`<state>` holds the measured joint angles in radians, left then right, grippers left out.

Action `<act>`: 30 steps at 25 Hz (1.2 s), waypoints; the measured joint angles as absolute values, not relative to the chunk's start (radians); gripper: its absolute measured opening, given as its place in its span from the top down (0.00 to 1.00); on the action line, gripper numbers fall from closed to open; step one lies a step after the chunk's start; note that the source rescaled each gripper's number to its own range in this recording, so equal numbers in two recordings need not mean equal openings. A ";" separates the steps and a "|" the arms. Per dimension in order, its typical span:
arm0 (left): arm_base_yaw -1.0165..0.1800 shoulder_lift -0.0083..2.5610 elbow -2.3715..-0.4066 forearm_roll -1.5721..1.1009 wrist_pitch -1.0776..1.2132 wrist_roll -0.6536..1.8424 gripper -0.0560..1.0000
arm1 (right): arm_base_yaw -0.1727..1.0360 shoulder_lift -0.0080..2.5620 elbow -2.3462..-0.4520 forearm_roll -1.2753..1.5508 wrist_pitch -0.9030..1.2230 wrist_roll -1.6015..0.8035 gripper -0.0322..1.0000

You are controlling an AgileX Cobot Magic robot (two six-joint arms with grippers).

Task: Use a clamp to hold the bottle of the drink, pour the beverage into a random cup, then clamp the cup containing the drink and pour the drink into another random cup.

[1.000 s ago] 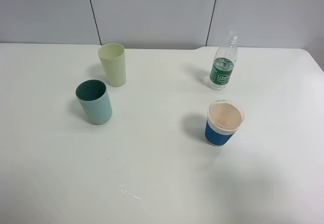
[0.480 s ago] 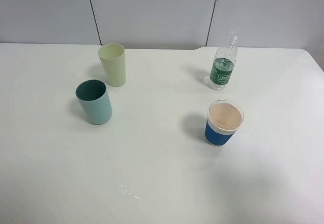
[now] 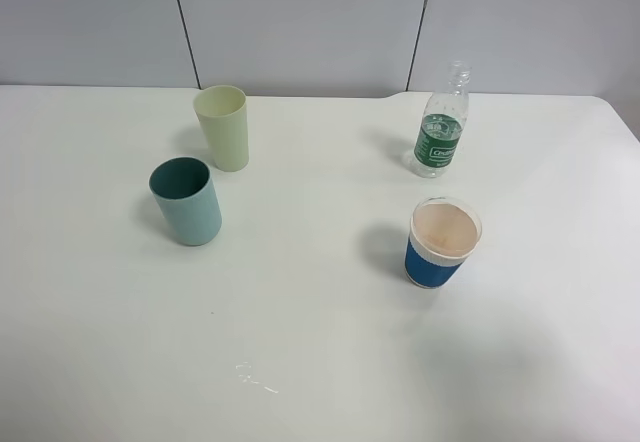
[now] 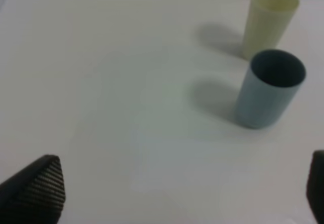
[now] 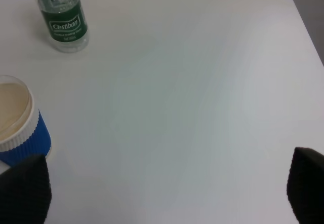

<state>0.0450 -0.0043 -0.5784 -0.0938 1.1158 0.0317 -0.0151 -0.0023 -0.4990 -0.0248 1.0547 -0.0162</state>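
Observation:
A clear bottle with a green label stands uncapped at the back right of the white table; it also shows in the right wrist view. A blue and white ribbed cup stands in front of it, also seen by the right wrist camera. A pale yellow cup and a teal cup stand at the left, both in the left wrist view. No gripper shows in the exterior view. My left gripper and right gripper are open wide and empty, well short of the objects.
A small wet smear lies on the table near the front centre. A grey panelled wall runs behind the table. The table's right edge shows in the right wrist view.

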 joint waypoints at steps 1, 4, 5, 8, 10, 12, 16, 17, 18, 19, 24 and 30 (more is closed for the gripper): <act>0.045 -0.004 -0.561 -0.099 1.115 0.041 0.12 | -0.015 -0.002 -0.499 -0.025 1.055 -0.016 0.15; 0.045 -0.004 -0.521 -0.125 1.097 0.077 0.12 | -0.015 -0.002 -0.499 -0.025 1.055 -0.016 0.15; 0.045 -0.004 -0.514 -0.139 1.086 0.093 0.12 | -0.015 -0.002 -0.499 -0.025 1.055 -0.016 0.15; 0.045 -0.004 -0.507 -0.167 1.069 0.133 0.12 | -0.015 -0.002 -0.499 -0.025 1.055 -0.016 0.15; 0.045 -0.004 -0.504 -0.171 1.066 0.143 0.12 | -0.015 -0.002 -0.499 -0.025 1.055 -0.016 0.15; 0.045 -0.004 -0.504 -0.174 1.065 0.144 0.12 | -0.015 -0.002 -0.499 -0.025 1.055 -0.016 0.15; 0.045 -0.004 -0.504 -0.175 1.064 0.146 0.12 | -0.015 -0.002 -0.499 -0.025 1.055 -0.016 0.15; 0.045 -0.004 -0.504 -0.175 1.064 0.146 0.12 | -0.015 -0.002 -0.499 -0.025 1.055 -0.016 0.15; 0.045 -0.004 -0.504 -0.175 1.064 0.147 0.12 | -0.015 -0.002 -0.499 -0.025 1.055 -0.016 0.15; 0.045 -0.004 -0.504 -0.175 1.064 0.147 0.12 | -0.015 -0.002 -0.499 -0.025 1.055 -0.016 0.15; 0.045 -0.004 -0.504 -0.175 1.064 0.147 0.12 | -0.015 -0.002 -0.499 -0.025 1.055 -0.016 0.15; 0.045 -0.004 -0.504 -0.175 1.064 0.147 0.12 | -0.015 -0.002 -0.499 -0.025 1.055 -0.016 0.15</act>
